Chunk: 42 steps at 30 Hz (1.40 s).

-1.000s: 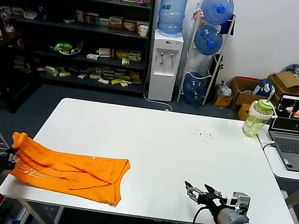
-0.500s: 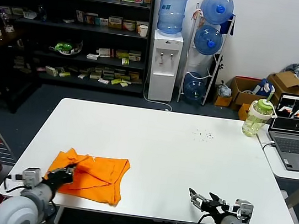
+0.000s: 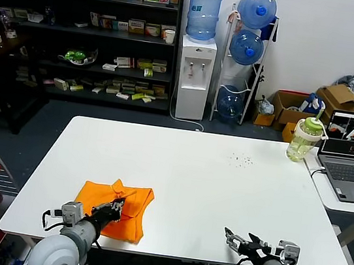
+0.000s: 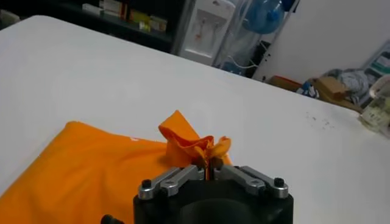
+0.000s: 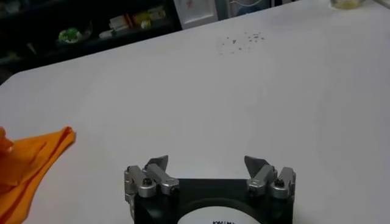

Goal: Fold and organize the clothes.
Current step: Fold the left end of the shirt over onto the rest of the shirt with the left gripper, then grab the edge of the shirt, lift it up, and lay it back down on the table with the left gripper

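Near table (image 3: pixel 223 178) front-left corner: orange shirt (image 3: pixel 97 196), folded, limp, light, likely to slump. Left gripper (image 4: pixel 209 164) pinches a bunched shirt edge; hems look the better hold. Right gripper (image 3: pixel 244 240) spread wide, empty, front-right edge.

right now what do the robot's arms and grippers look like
Both arms end in rounded white shells with grey wrist sections and looping black cables. The left gripper has a black body with silver metal linkages fastened by dark screws. The right gripper matches, with pointed silver fingers and a white label with small dark print on its body.
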### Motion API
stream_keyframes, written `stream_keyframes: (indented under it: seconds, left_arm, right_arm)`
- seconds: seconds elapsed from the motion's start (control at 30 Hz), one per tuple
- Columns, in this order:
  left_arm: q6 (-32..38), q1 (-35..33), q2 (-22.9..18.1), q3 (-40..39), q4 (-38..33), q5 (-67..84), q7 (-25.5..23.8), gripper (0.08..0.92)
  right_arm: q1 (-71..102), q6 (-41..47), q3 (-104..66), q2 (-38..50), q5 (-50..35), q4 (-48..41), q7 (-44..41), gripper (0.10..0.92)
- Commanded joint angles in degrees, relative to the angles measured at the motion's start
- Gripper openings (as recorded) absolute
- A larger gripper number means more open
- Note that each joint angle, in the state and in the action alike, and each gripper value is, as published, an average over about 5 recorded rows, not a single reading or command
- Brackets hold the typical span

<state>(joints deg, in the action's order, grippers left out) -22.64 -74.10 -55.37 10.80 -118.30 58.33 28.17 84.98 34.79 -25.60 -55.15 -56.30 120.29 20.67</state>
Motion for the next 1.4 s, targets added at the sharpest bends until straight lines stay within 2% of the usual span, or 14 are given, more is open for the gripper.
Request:
stream_keyframes:
  seconds: [0.03,0.23,0.37,0.5,0.57,0.63,0.77,0.9,1.07,1.4]
  left_arm:
    - [-0.65,1.61,-2.07,-2.03,-0.79,-2.46,-0.28,0.180]
    - [-0.83,-0.01,-0.20,0.30,-4.41,-0.04,0.11,0.348]
    - [-0.86,-2.64,3.95,3.82,-6.23,0.91,-0.44,0.461]
    - [-1.01,-6.52,9.31,11.26,-4.28,2.63,-2.84,0.574]
    - [-1.26,-8.63,12.79,15.88,-1.48,4.29,-6.40,0.634]
    - [-1.42,-10.16,16.93,19.59,2.42,5.54,-12.11,0.695]
    - [-1.63,-9.87,24.13,22.11,12.24,7.96,-24.01,0.792]
    - [-3.40,-7.17,27.69,20.78,19.29,11.00,-30.74,0.820]
    - [-4.62,-4.91,28.76,17.77,22.27,11.78,-35.24,0.823]
    - [-5.90,0.17,26.92,11.78,23.44,11.83,-36.83,0.823]
  right_arm:
    - [0.34,-0.03,-0.12,0.18,-0.09,-0.12,-0.17,0.823]
    - [-0.61,0.01,0.88,0.21,-0.16,-0.50,-0.22,0.823]
    - [-1.17,0.01,1.27,0.31,-0.28,-0.82,-0.38,0.823]
    - [-1.51,-0.06,1.47,0.41,-0.37,-0.96,-0.78,0.823]
    - [-1.59,-0.11,1.51,0.56,-0.46,-0.87,-0.99,0.823]
    - [-1.65,-0.18,1.51,0.72,-0.55,-0.80,-1.25,0.823]
    - [-1.66,-0.38,1.46,0.70,-0.59,-0.86,-1.86,0.823]
    - [-1.48,-0.63,1.34,0.54,-0.48,-1.19,-2.33,0.823]
    - [-1.22,-0.84,0.91,0.64,-0.44,-1.53,-2.61,0.823]
    - [-1.10,-0.88,0.81,0.47,-0.39,-1.79,-2.68,0.823]
